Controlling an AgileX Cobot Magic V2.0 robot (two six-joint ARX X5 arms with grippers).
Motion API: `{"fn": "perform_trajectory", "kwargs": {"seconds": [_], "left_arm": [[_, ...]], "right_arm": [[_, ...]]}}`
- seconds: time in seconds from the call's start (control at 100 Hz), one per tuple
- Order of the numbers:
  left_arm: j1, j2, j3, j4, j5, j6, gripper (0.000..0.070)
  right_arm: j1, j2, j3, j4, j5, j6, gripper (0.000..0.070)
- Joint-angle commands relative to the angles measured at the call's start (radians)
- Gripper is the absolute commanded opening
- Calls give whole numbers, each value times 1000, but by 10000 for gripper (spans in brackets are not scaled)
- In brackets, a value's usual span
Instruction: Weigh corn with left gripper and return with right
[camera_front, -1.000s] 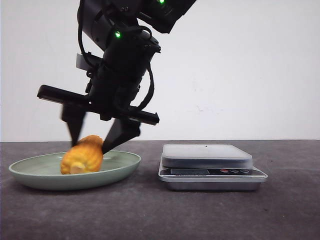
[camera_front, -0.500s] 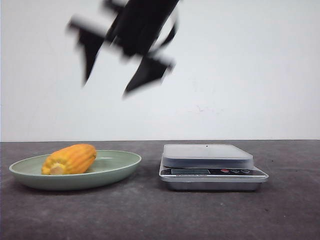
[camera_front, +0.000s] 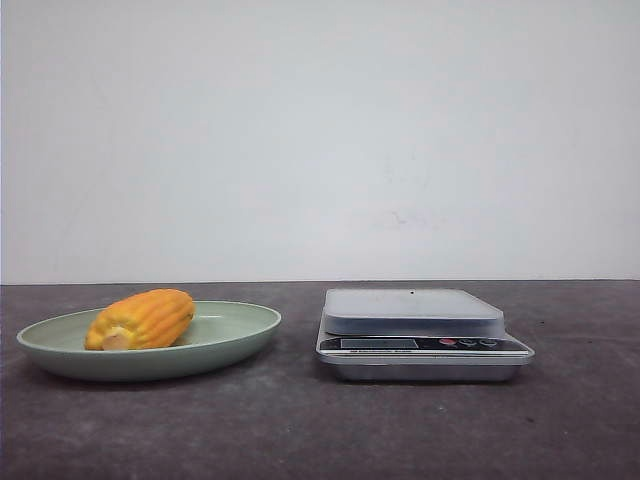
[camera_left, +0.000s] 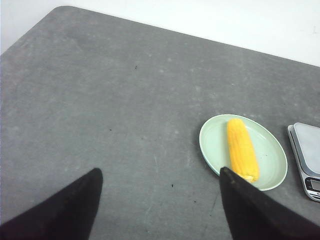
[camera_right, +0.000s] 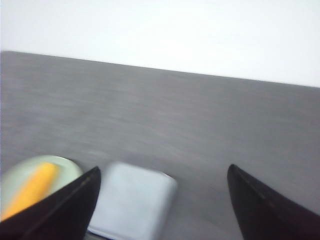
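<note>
Corn (camera_front: 140, 319) lies on its side in the green plate (camera_front: 235, 336), on the left part of the grey table (camera_front: 300, 430). Its pale cut end faces the front. The scale (camera_front: 424, 333) stands just beside the plate, to the right, and its platform carries nothing. Both arms are out of the front view. The left gripper (camera_left: 159, 202) is wide open and holds nothing, high above the table. The right gripper (camera_right: 162, 200) is open too, above the scale, and its picture is blurred.
</note>
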Motion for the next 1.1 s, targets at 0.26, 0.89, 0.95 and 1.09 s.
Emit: {"fn": "perform_trajectory", "kwargs": {"seconds": [0.26,0.89,0.95,1.09], "left_arm": [[-1,0,9,-20,2,-5,434],[-1,0,-76,-10,32,14,10],[-1,0,-76,-2,32,14,10],[-1,0,-76,-2,31,14,17]], "right_arm": [[-98,-330,-41,-247,97,-55,509],[-104,-757,-348,-308,71,26,11],[-104,-757,-348,-309,71,27,11],[-104,-757,-348,-329,71,22,11]]}}
